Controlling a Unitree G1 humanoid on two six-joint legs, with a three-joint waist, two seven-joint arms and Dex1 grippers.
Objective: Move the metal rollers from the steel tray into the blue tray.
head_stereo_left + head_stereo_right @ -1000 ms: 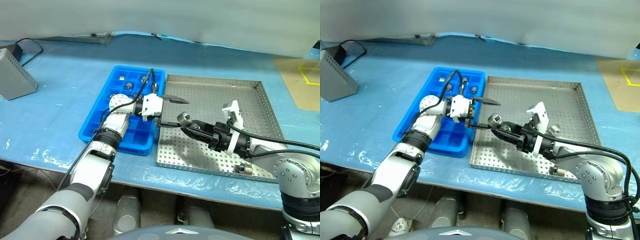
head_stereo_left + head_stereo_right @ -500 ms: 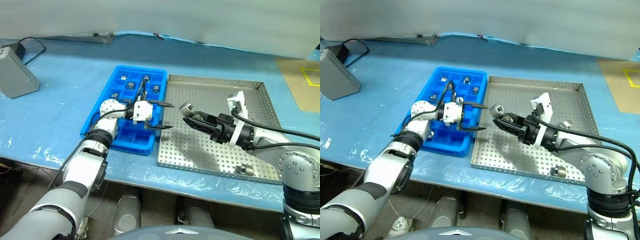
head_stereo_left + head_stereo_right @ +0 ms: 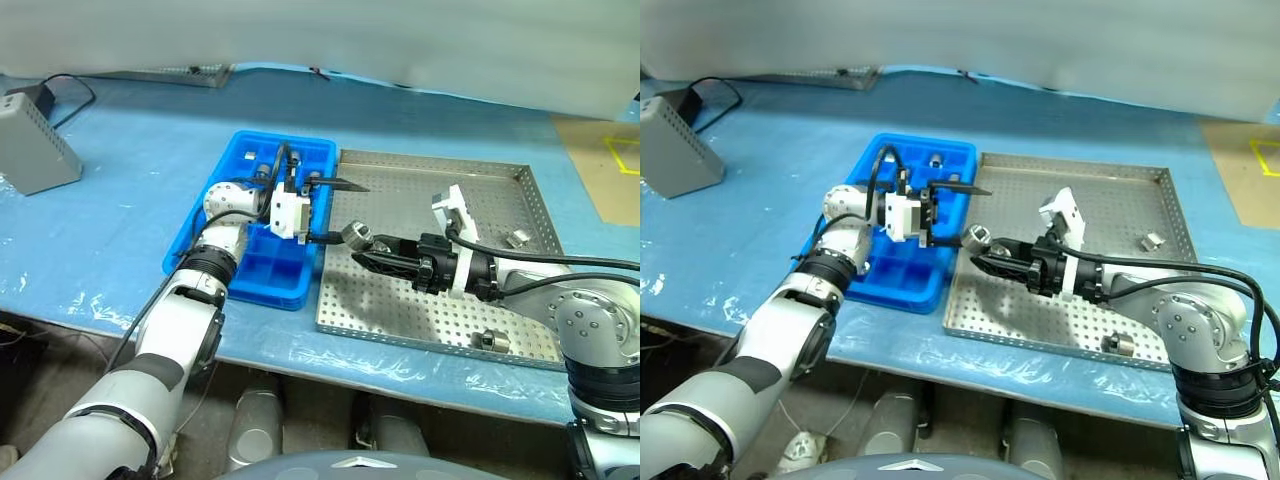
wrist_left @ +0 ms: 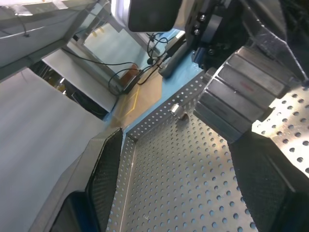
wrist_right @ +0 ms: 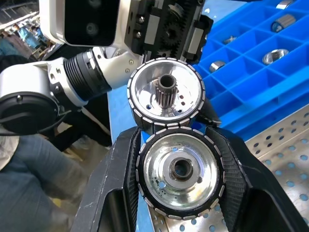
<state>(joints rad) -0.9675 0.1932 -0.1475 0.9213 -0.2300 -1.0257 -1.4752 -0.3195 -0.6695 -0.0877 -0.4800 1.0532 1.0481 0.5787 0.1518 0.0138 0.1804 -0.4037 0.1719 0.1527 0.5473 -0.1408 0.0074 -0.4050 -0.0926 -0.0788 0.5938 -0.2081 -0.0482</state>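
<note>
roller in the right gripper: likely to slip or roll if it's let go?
Probably. The metal roller looks polished and round, so it likely rolls on the steel tray. Its ribbed rim sits between the right gripper pads, so the hold looks fairly secure.

Two shiny metal rollers are up off the steel tray [image 3: 400, 300], above its rim by the blue tray [image 3: 212, 235]. Two rollers [image 3: 517, 238] lie on the perforated floor; others sit in the blue compartments.
</note>
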